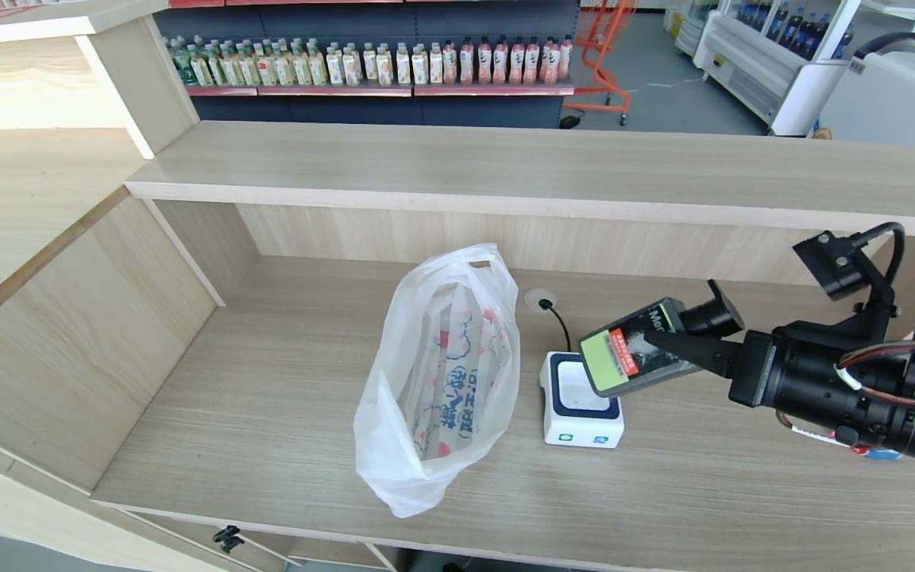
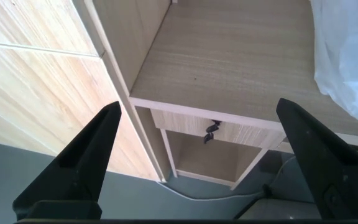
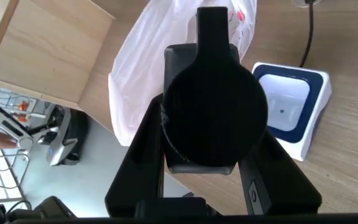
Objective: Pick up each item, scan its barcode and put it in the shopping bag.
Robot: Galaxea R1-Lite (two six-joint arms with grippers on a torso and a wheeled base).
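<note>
the right gripper (image 1: 676,334) was clamped shut on a dark packet (image 1: 623,361), whose green end hung tilted just above the scanner (image 1: 581,425). the shopping bag (image 1: 394,429) lay just left of the scanner. the left gripper (image 2: 197,152) gaped wide, holding nothing.

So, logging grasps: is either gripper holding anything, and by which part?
Right gripper clamps the box across the half opposite its green end; left gripper holds nothing.
</note>
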